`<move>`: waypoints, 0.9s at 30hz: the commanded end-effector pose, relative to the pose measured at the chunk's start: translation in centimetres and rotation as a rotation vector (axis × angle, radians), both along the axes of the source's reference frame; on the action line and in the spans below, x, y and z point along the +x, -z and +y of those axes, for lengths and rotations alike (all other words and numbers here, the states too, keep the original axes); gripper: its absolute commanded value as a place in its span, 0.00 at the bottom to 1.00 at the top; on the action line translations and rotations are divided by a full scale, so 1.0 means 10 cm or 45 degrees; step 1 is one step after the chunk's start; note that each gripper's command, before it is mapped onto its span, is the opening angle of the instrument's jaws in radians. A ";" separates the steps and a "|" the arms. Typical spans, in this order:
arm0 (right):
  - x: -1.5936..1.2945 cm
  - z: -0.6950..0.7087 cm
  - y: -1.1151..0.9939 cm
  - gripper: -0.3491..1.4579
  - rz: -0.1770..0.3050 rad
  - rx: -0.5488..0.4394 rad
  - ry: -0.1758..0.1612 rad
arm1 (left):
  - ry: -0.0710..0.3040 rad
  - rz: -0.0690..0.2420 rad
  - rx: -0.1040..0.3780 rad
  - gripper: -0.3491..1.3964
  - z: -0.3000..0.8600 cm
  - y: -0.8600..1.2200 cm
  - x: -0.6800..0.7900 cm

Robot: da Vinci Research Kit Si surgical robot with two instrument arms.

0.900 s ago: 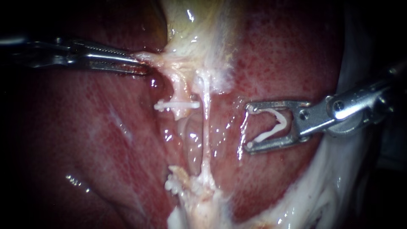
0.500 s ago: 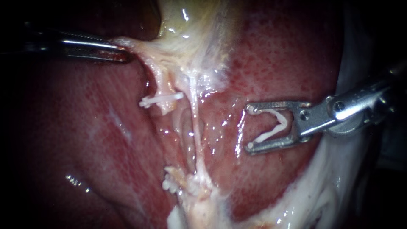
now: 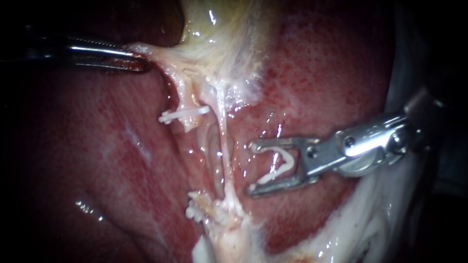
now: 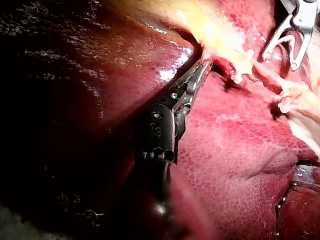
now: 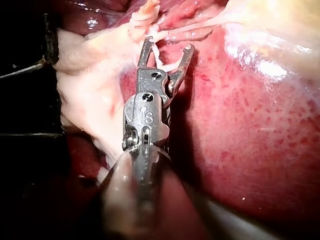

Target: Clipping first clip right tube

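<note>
Two instruments at the tubes; open clip beside the right tube, not around it

- left instrument (image 3: 141, 57): shaft enters from the left. End effector is clenched on the pale tissue (image 3: 158, 51) at the foot of the gallbladder (image 3: 224, 29), jaws nearly together with the tissue edge pinched between them. Tissue is taut toward that side. Left wrist view agrees: jaw tips are buried in the pale fold.

- right instrument (image 3: 253, 168): shaft enters from the right, low over the liver (image 3: 317, 73). End effector grasps an open clip (image 3: 282, 166), white and V-shaped, one leg along each jaw, mouth facing the tubes. Jaws stand wide apart.

- right tube (image 3: 225, 151): thin pale strand from the gallbladder's foot down to the pale stump (image 3: 226, 214). It lies just ahead of the clip's mouth, outside the jaws. Endoscope view shows a narrow strip of wet liver between tube and jaw tips. Right wrist view: contact cannot be told.

- left tube (image 3: 187, 104): shorter, beside the right tube on the left instrument's side. One closed clip (image 3: 183, 114) sits across it.
</note>
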State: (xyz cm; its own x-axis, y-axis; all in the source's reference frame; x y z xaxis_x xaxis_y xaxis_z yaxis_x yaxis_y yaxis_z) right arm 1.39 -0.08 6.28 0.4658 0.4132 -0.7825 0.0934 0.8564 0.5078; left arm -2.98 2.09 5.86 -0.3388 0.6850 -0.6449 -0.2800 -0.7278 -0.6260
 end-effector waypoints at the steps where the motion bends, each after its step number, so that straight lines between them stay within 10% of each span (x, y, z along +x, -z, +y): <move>1: 0.004 -0.001 -0.003 0.47 0.002 0.005 -0.006 | 0.000 0.000 0.000 0.00 0.000 0.000 0.000; 27: 0.043 -0.006 -0.033 0.46 0.168 0.358 -0.037 | 0.001 0.001 0.000 0.00 0.000 0.000 -0.001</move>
State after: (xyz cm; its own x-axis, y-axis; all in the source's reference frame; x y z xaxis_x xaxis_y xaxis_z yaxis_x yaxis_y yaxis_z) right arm 1.82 -0.15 6.61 0.3506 0.6366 -0.6869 0.1554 0.6838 0.7130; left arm -2.99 2.09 5.86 -0.3389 0.6850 -0.6449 -0.2804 -0.7278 -0.6258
